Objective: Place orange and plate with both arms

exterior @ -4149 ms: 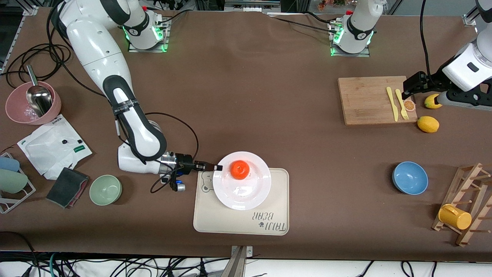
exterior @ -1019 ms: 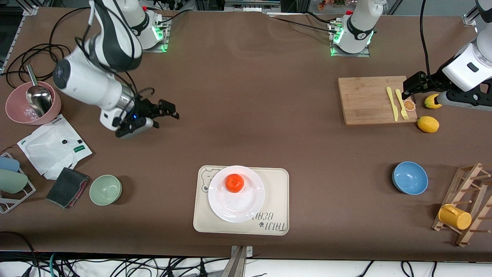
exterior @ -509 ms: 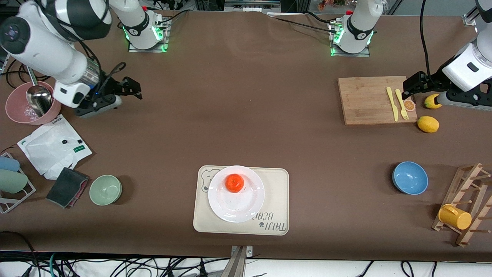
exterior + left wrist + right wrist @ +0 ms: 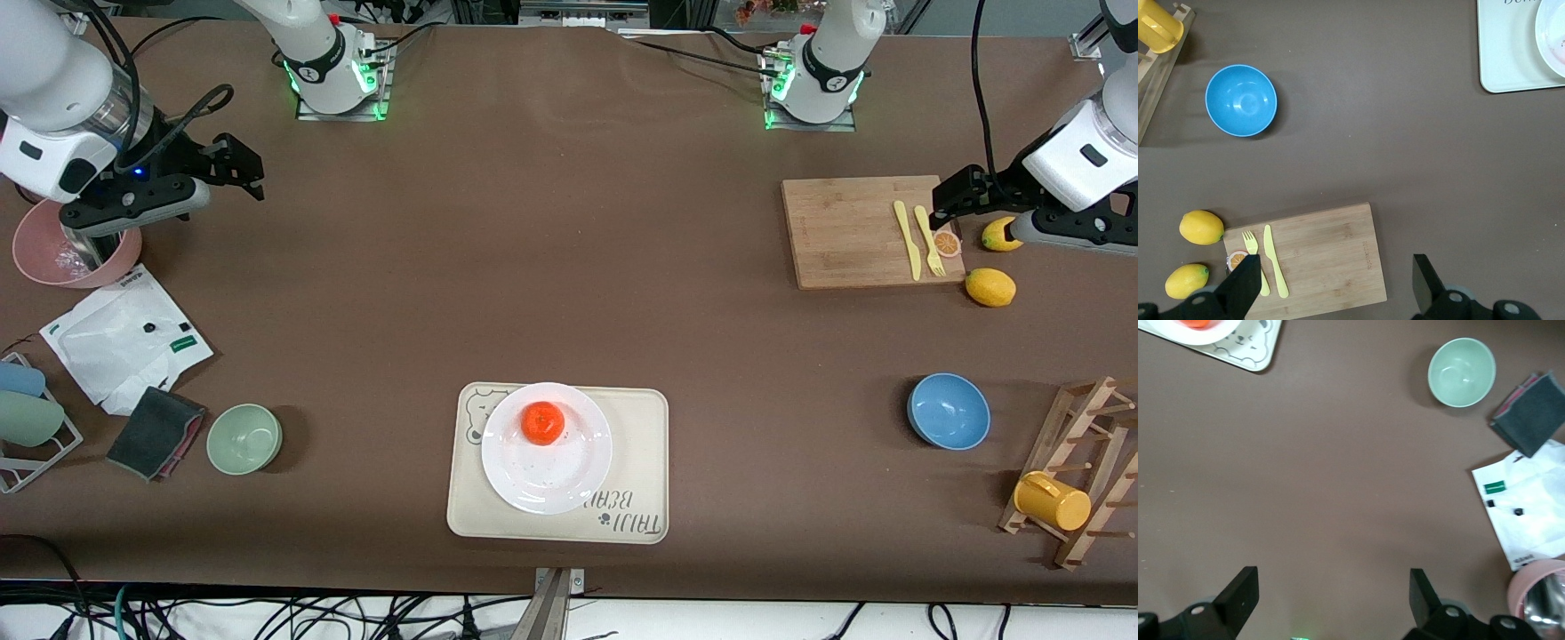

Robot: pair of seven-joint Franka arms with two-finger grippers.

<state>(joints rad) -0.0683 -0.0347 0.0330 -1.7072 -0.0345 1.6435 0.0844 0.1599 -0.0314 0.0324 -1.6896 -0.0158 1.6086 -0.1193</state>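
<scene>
Right hand (image 4: 233, 169) now back beside half-hidden pink bowl (image 4: 53, 258) — both hands wide, empty — left hand (image 4: 951, 200) waiting.

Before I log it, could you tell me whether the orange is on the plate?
Yes, the orange rests on the plate, off its centre.

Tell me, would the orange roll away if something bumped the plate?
Probably a little. The orange is round and sits loose on the smooth, glossy plate, so a bump could set it rolling. The plate's shallow rim might stop a slow roll, though likely not a hard one. It looks slightly flattened, which may help it stay put.
</scene>
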